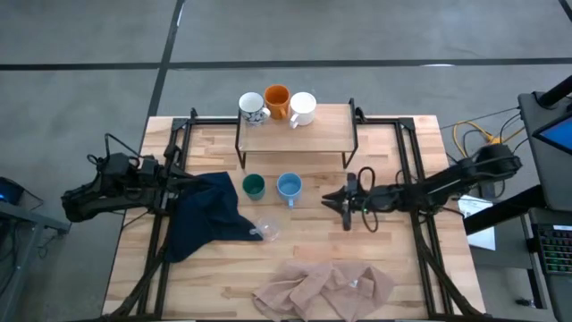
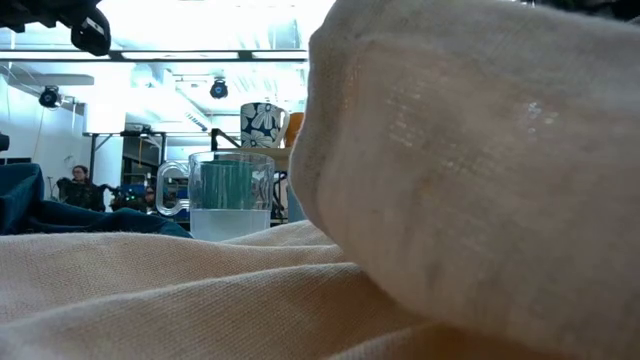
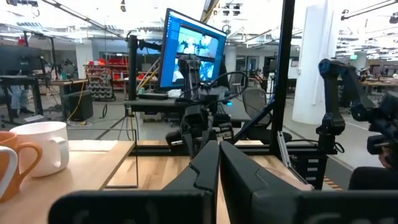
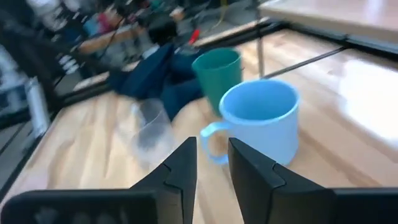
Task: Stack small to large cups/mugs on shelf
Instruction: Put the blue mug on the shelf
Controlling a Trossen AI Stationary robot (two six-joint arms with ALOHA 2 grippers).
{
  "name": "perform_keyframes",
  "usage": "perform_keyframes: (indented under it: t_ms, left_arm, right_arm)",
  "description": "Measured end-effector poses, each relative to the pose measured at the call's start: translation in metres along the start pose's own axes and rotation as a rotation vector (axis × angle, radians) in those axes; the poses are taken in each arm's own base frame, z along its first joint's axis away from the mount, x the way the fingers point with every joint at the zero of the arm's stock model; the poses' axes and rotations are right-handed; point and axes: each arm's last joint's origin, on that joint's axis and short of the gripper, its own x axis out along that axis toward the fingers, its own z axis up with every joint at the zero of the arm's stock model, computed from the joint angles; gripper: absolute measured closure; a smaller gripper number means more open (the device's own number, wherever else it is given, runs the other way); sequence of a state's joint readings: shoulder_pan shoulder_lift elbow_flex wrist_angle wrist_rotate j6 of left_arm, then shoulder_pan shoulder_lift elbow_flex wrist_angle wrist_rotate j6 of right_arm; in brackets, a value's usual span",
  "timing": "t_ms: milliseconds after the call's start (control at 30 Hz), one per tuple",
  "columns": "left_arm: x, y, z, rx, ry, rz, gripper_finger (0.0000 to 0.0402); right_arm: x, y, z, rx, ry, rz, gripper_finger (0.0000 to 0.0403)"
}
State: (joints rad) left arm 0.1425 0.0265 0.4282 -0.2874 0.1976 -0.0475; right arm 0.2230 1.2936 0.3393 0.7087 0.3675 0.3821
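Observation:
The patterned mug point(image 1: 253, 108), orange mug point(image 1: 277, 101) and white mug point(image 1: 303, 108) stand on the far edge of the shelf point(image 1: 299, 134). The dark green mug point(image 1: 254, 186), light blue mug point(image 1: 289, 187) and clear glass cup point(image 1: 265, 229) stand on the tabletop in front of the shelf. My right gripper point(image 1: 331, 202) is slightly open and well above the table, right of the blue mug. In the right wrist view its fingertips point(image 4: 211, 163) point at the blue mug's handle point(image 4: 211, 138), short of it. My left gripper point(image 1: 183, 181) is shut and empty, above the dark blue cloth's left edge.
A dark blue cloth point(image 1: 206, 215) lies left of the green mug. A crumpled beige cloth point(image 1: 326, 286) lies at the near edge and fills most of the low view point(image 2: 450, 180). Black rails point(image 1: 416, 179) run along both table sides. A person point(image 2: 78, 185) sits far behind the table.

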Motion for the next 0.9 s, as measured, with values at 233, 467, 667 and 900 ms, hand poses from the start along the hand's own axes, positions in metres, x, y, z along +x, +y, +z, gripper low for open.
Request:
perform_keyframes:
  t_ms: [233,467,667,900]
  left_arm:
    - [0.0,0.0,0.0,0.0,0.0,0.0,0.0402]
    - [0.0,0.0,0.002,0.001,-0.008,-0.007,0.0402]
    - [-0.001,-0.001,0.002,0.002,-0.013,-0.035,0.0402]
    - [-0.001,-0.001,0.003,0.003,-0.018,-0.043,0.0402]
  right_arm:
    - [0.025,0.003,-0.023,0.038,-0.052,-0.106,0.03]
    - [0.056,0.024,-0.041,0.055,-0.033,-0.173,0.0298]
    - [0.074,0.042,-0.043,0.056,-0.04,-0.148,0.0298]
    - [0.082,0.043,-0.052,0.092,-0.033,-0.179,0.0298]
